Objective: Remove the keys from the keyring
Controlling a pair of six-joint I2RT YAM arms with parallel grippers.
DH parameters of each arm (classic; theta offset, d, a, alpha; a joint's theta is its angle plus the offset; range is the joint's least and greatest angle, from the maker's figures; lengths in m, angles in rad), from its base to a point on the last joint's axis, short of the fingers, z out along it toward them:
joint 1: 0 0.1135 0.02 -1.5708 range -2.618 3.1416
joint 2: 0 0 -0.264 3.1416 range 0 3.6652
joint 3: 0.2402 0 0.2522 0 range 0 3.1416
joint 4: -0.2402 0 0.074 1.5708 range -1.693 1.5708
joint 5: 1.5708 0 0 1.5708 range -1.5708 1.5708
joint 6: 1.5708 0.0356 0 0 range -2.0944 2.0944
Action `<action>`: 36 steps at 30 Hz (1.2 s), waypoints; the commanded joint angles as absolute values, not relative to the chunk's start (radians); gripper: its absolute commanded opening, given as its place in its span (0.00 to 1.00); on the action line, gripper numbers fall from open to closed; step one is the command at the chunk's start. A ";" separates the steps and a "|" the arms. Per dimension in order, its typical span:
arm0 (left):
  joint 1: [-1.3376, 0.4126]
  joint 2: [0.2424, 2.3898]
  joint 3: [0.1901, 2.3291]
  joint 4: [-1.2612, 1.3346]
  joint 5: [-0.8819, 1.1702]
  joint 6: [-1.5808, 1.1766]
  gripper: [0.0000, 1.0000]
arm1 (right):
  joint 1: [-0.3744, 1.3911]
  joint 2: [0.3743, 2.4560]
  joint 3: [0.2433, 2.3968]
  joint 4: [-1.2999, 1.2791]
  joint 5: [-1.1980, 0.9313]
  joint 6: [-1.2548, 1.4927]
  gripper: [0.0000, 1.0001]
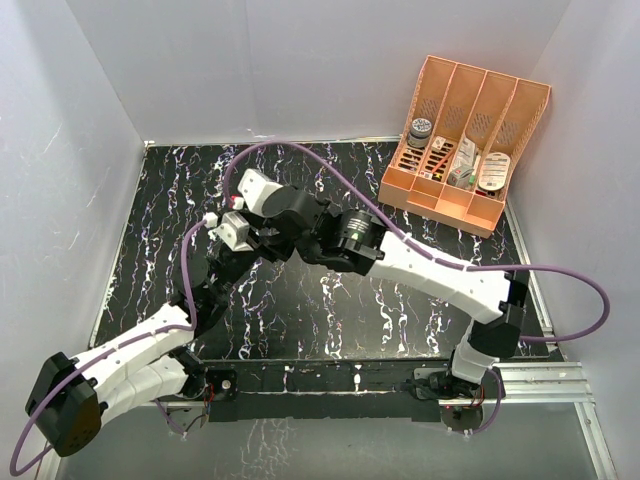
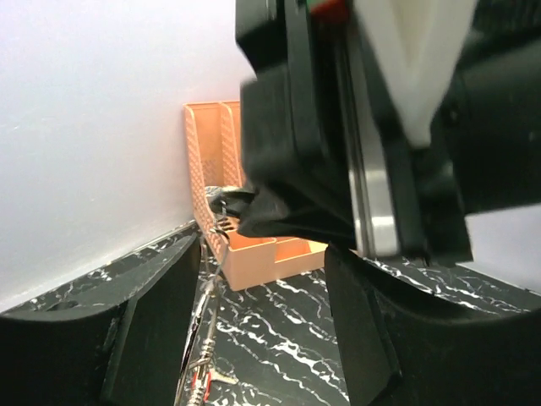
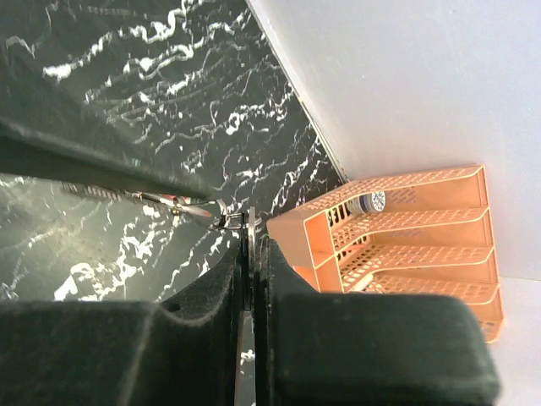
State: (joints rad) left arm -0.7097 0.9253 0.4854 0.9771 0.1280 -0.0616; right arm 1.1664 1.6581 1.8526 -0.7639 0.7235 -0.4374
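In the right wrist view my right gripper [image 3: 253, 244] is shut on the thin silver keyring [image 3: 251, 222], seen edge-on at its fingertips. The keys [image 3: 156, 200] stretch left from the ring in a line, one with a red mark, and run under a dark finger of the other gripper. In the left wrist view my left gripper [image 2: 264, 254] is open wide, and the keys [image 2: 200, 372] hang along the inside of its left finger [image 2: 152, 326]. The right gripper's body fills the top there. From above, both grippers meet mid-table, left [image 1: 272, 243] and right [image 1: 302, 246]; the keys are hidden.
An orange slotted organizer [image 1: 465, 130] with small items stands at the back right corner; it also shows in the left wrist view [image 2: 254, 254] and the right wrist view [image 3: 406, 228]. Purple cables [image 1: 330, 170] arc over the black marbled table [image 1: 330, 320]. White walls enclose it.
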 commanded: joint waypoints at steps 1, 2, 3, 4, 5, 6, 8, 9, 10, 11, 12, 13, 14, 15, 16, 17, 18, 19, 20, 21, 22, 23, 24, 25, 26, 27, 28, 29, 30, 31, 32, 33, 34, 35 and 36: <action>-0.707 0.913 0.438 1.111 0.020 -0.072 0.58 | 1.188 1.657 1.917 -0.821 0.815 -0.460 0.00; -0.708 0.912 0.421 1.144 -0.008 -0.069 0.58 | 1.192 1.655 1.921 -0.816 0.819 -0.459 0.00; -0.708 0.914 0.406 1.173 -0.037 -0.067 0.58 | 1.197 1.654 1.922 -0.812 0.824 -0.460 0.00; -0.707 0.918 0.394 1.194 -0.062 -0.062 0.58 | 1.200 1.653 1.925 -0.806 0.829 -0.461 0.00; -0.707 0.924 0.387 1.214 -0.076 -0.056 0.58 | 1.202 1.652 1.924 -0.801 0.832 -0.463 0.00; -0.707 0.933 0.383 1.235 -0.082 -0.049 0.58 | 1.205 1.652 1.925 -0.796 0.833 -0.463 0.00; -0.709 0.956 0.384 1.246 -0.078 -0.039 0.58 | 1.208 1.653 1.925 -0.787 0.832 -0.464 0.00; -0.708 0.970 0.384 1.251 -0.073 -0.038 0.58 | 1.209 1.654 1.925 -0.783 0.831 -0.465 0.00; -0.709 0.982 0.384 1.260 -0.069 -0.040 0.58 | 1.210 1.655 1.926 -0.779 0.830 -0.465 0.00; -0.709 0.994 0.380 1.277 -0.062 -0.042 0.58 | 1.211 1.655 1.925 -0.776 0.830 -0.465 0.00; -0.709 1.002 0.374 1.295 -0.055 -0.042 0.59 | 1.212 1.654 1.924 -0.774 0.828 -0.464 0.00; -0.709 1.010 0.368 1.317 -0.051 -0.043 0.59 | 1.212 1.652 1.922 -0.770 0.826 -0.462 0.00; -0.709 1.016 0.362 1.336 -0.047 -0.045 0.59 | 1.212 1.650 1.917 -0.765 0.823 -0.461 0.00; -0.709 1.024 0.357 1.351 -0.036 -0.045 0.60 | 1.212 1.645 1.911 -0.758 0.820 -0.460 0.00; -0.708 1.025 0.356 1.361 -0.024 -0.046 0.60 | 1.212 1.641 1.903 -0.751 0.817 -0.459 0.00; -0.708 1.027 0.356 1.366 -0.010 -0.048 0.60 | 1.212 1.637 1.897 -0.745 0.815 -0.459 0.00; -0.709 1.027 0.356 1.368 0.001 -0.049 0.60 | 1.212 1.633 1.892 -0.740 0.813 -0.458 0.00; -0.709 1.028 0.356 1.367 0.006 -0.052 0.60 | 1.212 1.628 1.887 -0.735 0.811 -0.457 0.00; -0.709 1.028 0.354 1.368 0.005 -0.054 0.60 | 1.212 1.626 1.882 -0.730 0.810 -0.457 0.00; -0.710 1.028 0.351 1.372 0.002 -0.053 0.60 | 1.211 1.622 1.879 -0.724 0.807 -0.456 0.00; -0.711 1.029 0.347 1.379 -0.005 -0.052 0.60 | 1.213 1.618 1.876 -0.721 0.803 -0.456 0.00; -0.710 1.029 0.343 1.385 -0.009 -0.052 0.60 | 1.212 1.617 1.872 -0.717 0.801 -0.454 0.00; -0.710 1.031 0.343 1.391 -0.013 -0.050 0.60 | 1.213 1.614 1.869 -0.714 0.798 -0.453 0.00; -0.710 1.032 0.343 1.393 -0.014 -0.049 0.60 | 1.212 1.610 1.866 -0.713 0.795 -0.452 0.00; -0.710 1.034 0.345 1.390 -0.014 -0.049 0.58 | 1.212 1.609 1.864 -0.710 0.795 -0.450 0.00; -0.711 1.036 0.350 1.386 -0.014 -0.047 0.57 | 1.212 1.607 1.863 -0.709 0.793 -0.450 0.00; -0.711 1.039 0.352 1.385 -0.012 -0.045 0.56 | 1.212 1.605 1.862 -0.707 0.794 -0.448 0.00; -0.710 1.043 0.353 1.388 -0.012 -0.044 0.56 | 1.212 1.602 1.863 -0.707 0.792 -0.447 0.00; -0.710 1.047 0.352 1.394 -0.016 -0.043 0.55 | 1.213 1.602 1.864 -0.707 0.791 -0.445 0.00; -0.710 1.053 0.353 1.401 -0.019 -0.043 0.55 | 1.213 1.599 1.863 -0.707 0.789 -0.443 0.00; -0.711 1.059 0.353 1.411 -0.022 -0.044 0.55 | 1.213 1.597 1.860 -0.706 0.786 -0.440 0.00; -0.710 1.064 0.353 1.420 -0.025 -0.045 0.55 | 1.213 1.596 1.859 -0.706 0.785 -0.439 0.00; -0.710 1.070 0.354 1.432 -0.026 -0.047 0.55 | 1.214 1.594 1.855 -0.704 0.783 -0.438 0.00; -0.709 1.077 0.355 1.443 -0.025 -0.049 0.55 | 1.212 1.594 1.852 -0.704 0.782 -0.436 0.00; -0.709 1.082 0.359 1.448 -0.024 -0.051 0.55 | 1.213 1.593 1.850 -0.704 0.784 -0.436 0.00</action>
